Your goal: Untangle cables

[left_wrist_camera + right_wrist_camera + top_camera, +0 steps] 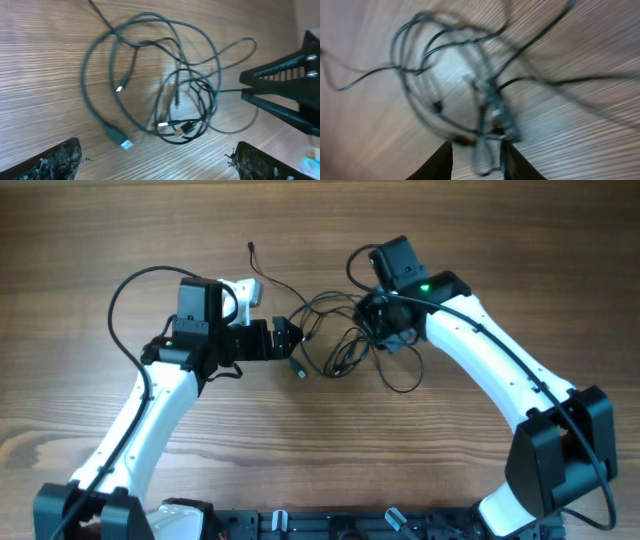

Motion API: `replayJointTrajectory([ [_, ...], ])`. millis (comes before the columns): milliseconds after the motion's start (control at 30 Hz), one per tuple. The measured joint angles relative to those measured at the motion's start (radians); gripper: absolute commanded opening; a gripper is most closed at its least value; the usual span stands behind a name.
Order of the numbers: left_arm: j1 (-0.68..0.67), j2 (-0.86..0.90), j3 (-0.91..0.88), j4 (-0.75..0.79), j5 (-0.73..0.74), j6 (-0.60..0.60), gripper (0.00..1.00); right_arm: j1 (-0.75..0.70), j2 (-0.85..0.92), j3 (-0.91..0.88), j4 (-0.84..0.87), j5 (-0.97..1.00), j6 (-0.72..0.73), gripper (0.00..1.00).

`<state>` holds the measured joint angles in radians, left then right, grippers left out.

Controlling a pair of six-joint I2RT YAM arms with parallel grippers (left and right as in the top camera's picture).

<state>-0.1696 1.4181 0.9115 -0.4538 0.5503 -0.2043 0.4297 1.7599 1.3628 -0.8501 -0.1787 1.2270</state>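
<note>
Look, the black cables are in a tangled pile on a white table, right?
Not quite. The table is brown wood, not white; the overhead view shows it. The black cables do lie in a tangled pile on it.

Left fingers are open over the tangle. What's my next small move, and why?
Probably lower the left gripper onto the silver-tipped plug and close on it. That end lies clear of the knot in the cables, close to the left fingers, while the right gripper is at the knot's far side.

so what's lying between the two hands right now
The tangled cables, lying loose between the left hand and the right hand; the overhead view shows it best.
</note>
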Motion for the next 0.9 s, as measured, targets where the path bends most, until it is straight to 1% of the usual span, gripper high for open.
replayJointTrajectory([
  [33,-0.004,0.012,0.0,0.014,0.021,-0.004,0.61,-0.027,0.0,0.0,-0.019,0.008,-0.045,0.35],
  [100,-0.024,0.032,0.0,0.046,0.05,-0.003,0.59,-0.101,0.0,0.0,-0.045,-0.008,-0.175,0.38],
  [133,-0.037,0.036,0.0,0.056,0.05,-0.008,0.59,-0.131,0.0,0.0,-0.064,-0.021,-0.227,0.38],
  [167,-0.047,0.038,0.0,0.061,0.05,-0.011,0.58,-0.175,0.0,0.0,-0.093,-0.038,-0.296,0.35],
  [200,-0.08,0.042,0.0,0.076,0.032,-0.02,0.62,-0.206,0.0,0.0,-0.099,-0.048,-0.346,0.25],
  [233,-0.105,0.043,0.0,0.084,0.014,-0.032,0.63,-0.224,0.0,-0.007,-0.095,-0.056,-0.378,0.18],
  [333,-0.179,0.047,0.011,0.08,-0.05,-0.095,0.73,-0.272,0.001,-0.083,-0.039,-0.105,-0.452,0.17],
  [400,-0.226,0.073,0.08,0.023,-0.101,-0.137,0.79,-0.302,0.002,-0.145,0.015,-0.156,-0.484,0.21],
  [467,-0.267,0.117,0.176,-0.024,-0.179,-0.157,0.8,-0.333,0.003,-0.183,0.058,-0.205,-0.518,0.25],
  [500,-0.286,0.141,0.211,-0.024,-0.205,-0.162,0.75,-0.351,0.004,-0.188,0.065,-0.221,-0.533,0.26],
  [600,-0.359,0.236,0.267,0.042,-0.268,-0.176,0.76,-0.388,0.004,-0.188,0.069,-0.241,-0.575,0.34],
  [700,-0.41,0.35,0.269,0.082,-0.331,-0.18,0.77,-0.389,0.004,-0.189,0.062,-0.249,-0.601,0.33],
  [767,-0.421,0.4,0.269,0.103,-0.353,-0.182,0.77,-0.385,0.004,-0.19,0.062,-0.253,-0.617,0.34],
  [900,-0.428,0.411,0.269,0.122,-0.371,-0.184,0.74,-0.381,0.004,-0.19,0.062,-0.259,-0.628,0.33],
])
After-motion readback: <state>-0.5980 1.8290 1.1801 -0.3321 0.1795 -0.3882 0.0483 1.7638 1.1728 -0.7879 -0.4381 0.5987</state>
